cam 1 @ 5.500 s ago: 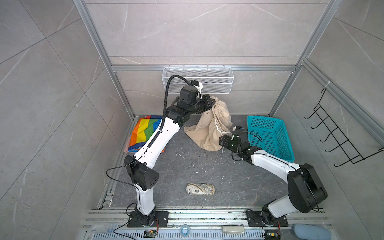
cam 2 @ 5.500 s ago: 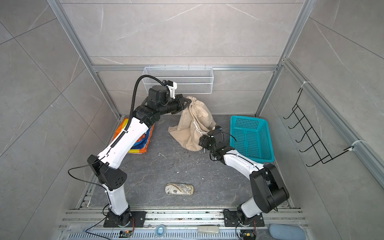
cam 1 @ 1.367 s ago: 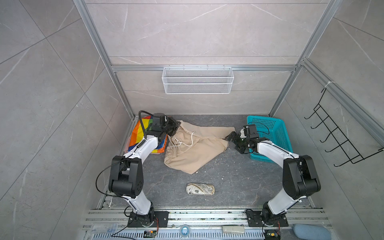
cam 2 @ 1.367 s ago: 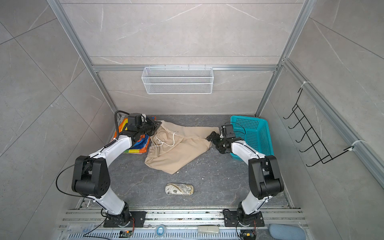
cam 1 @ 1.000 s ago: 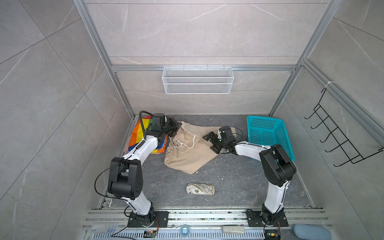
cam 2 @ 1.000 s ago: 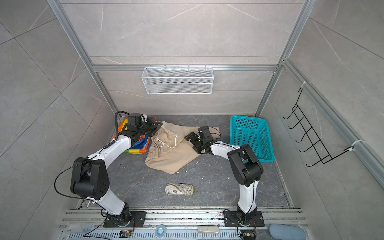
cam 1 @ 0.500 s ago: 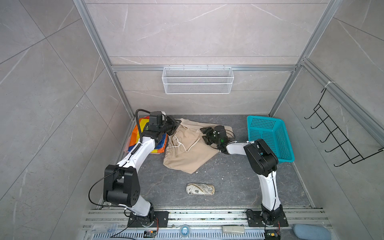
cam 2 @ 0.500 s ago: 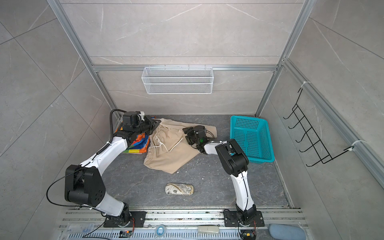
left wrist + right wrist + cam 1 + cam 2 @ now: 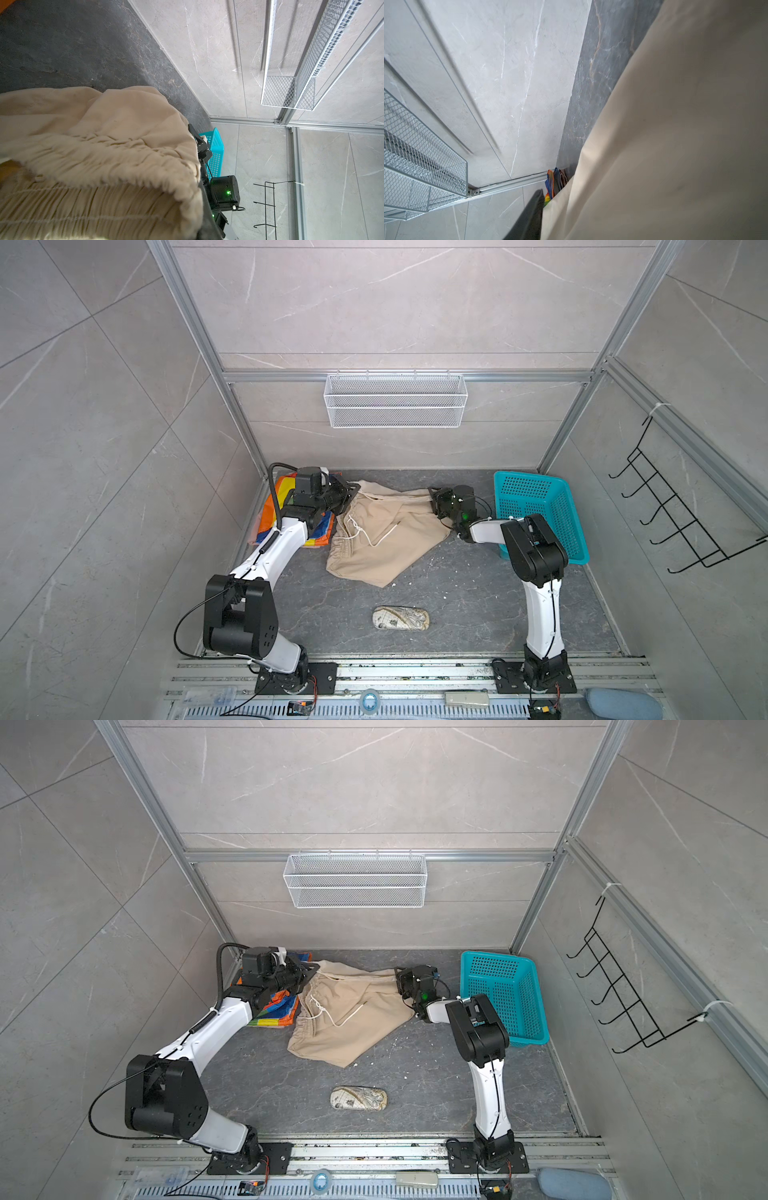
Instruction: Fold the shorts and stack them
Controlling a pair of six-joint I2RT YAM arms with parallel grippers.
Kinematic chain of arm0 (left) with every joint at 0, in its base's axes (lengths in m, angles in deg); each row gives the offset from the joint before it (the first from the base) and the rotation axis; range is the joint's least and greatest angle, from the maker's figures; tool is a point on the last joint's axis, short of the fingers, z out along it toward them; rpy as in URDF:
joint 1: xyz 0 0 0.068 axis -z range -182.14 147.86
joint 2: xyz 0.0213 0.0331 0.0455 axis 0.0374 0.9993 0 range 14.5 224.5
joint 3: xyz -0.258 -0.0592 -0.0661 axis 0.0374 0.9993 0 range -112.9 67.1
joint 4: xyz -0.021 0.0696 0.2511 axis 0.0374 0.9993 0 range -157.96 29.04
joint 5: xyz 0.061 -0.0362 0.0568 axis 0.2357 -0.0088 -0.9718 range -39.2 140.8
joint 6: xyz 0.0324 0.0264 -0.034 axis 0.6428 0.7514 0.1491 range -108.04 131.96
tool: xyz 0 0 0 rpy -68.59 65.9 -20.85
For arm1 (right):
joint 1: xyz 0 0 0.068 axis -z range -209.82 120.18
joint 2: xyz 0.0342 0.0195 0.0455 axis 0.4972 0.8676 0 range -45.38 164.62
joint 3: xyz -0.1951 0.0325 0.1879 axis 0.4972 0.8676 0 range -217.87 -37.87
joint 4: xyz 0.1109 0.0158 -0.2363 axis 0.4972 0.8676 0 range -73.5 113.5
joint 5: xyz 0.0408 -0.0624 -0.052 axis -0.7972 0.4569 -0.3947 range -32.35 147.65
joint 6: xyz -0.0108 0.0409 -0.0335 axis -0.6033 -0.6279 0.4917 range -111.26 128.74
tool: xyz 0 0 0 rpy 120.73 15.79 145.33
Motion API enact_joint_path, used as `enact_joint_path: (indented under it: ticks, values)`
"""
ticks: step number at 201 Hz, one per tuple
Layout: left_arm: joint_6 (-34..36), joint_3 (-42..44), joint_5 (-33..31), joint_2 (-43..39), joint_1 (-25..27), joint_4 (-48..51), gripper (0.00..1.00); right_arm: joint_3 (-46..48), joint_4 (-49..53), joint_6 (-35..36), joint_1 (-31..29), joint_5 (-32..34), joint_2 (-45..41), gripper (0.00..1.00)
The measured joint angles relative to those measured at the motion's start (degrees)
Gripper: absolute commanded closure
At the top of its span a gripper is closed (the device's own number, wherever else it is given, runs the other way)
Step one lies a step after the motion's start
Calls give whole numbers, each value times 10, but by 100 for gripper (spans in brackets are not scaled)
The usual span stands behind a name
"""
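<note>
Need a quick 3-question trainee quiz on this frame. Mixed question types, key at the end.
1. True or false: the patterned pouch rests on the beige shorts.
2. The left gripper is: A) open above bare floor B) shut on the beige shorts' waistband corner C) shut on the patterned pouch.
3. Short answer: what colourful item lies beside the beige shorts, on the left gripper's side?

Key: 1 false, the pouch lies apart on the floor; 2 B; 3 the rainbow-striped shorts.
</note>
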Motion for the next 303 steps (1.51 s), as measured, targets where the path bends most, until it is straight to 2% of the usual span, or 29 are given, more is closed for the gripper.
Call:
enact_joint_path:
  ticks: [30, 62, 91, 110, 142, 164, 190, 232, 269, 303]
  values:
    - [0, 2, 2, -10, -7, 0, 100, 12, -4, 0, 17, 0, 0, 62]
    - [0, 3, 3, -17, -13, 0, 100, 31, -7, 0, 36, 0, 1, 71]
    - [0, 8, 4, -23, -17, 0, 100, 35, -7, 9, 55, -1, 1, 85]
    - [0, 11, 4, -25, -22, 0, 100, 35, -4, 18, 64, -2, 1, 100]
    - [2, 12, 14, -26, -39, 3, 100, 35, 13, 38, 70, -17, -6, 100]
    - [24, -10, 16, -21, -45, 27, 100, 17, 66, 73, 73, -26, -31, 100]
    - [48, -103, 20, 16, -46, 50, 100, -51, 172, 135, 85, -35, -89, 100]
    - [84, -267, 30, 42, -29, 90, 100, -223, 349, 259, 131, -69, -219, 100]
    - [120, -409, 31, 35, 27, 136, 100, -364, 454, 332, 193, -134, -326, 100]
    - [133, -473, 27, -3, 83, 164, 100, -491, 506, 349, 271, -203, -372, 100]
